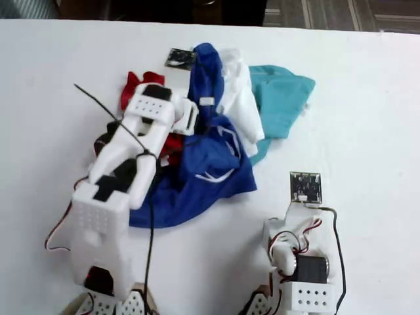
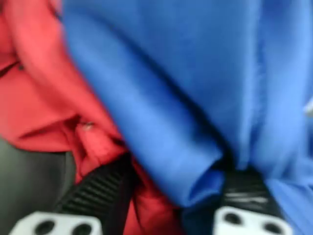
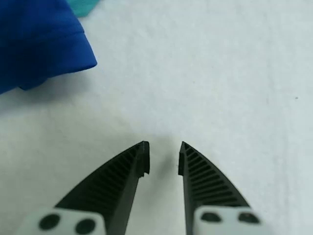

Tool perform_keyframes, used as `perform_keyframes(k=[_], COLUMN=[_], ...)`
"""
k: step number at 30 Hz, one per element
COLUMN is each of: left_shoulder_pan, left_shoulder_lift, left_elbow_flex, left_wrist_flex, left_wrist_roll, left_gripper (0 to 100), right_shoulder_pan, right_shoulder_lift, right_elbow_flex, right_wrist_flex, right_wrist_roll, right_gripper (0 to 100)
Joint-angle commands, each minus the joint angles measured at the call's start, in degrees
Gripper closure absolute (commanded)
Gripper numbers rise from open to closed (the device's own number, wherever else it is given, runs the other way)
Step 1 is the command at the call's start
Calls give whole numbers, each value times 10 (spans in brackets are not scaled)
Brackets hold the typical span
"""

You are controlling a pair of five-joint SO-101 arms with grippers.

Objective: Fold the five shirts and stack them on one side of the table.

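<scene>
Left tool has its jaws wide apart, pushed into the bunched cloth of the blue shirt and red shirt. Right tool is slightly parted, gripping nothing, over bare bench near five o'clock. The blue shirt sprawls mid-bench, with the white shirt at its one o'clock, the teal shirt at two and the red at ten. All look light and limp, so pinch a hem or shoulder seam. A fifth, dark shirt is partly hidden under the pile or arm.

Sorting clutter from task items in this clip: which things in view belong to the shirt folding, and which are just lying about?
Job: blue shirt, red shirt, white shirt, teal shirt, dark shirt, left gripper among them.
Not in use: right gripper, over bare table.
</scene>
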Motion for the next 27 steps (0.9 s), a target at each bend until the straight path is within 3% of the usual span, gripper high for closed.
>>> perform_keyframes(k=[1, 6, 10, 20, 27], left_shoulder_pan=[-31, -113, -246, -593, -707], left_shoulder_lift=[29, 40, 35, 40, 41], left_elbow_flex=[-68, -144, -208, -472, -552], left_wrist_flex=[89, 190, 235, 239, 238], left_wrist_roll=[-15, -17, -19, -147, -228], left_gripper=[964, 973, 973, 973, 973], right_shoulder_pan=[4, 4, 4, 4, 4], right_shoulder_lift=[1, 1, 1, 1, 1], right_elbow_flex=[5, 5, 5, 5, 5], right_wrist_flex=[-11, -11, -11, -11, -11], right_wrist_roll=[-4, -4, -4, -4, -4], right_gripper=[892, 892, 892, 892, 892])
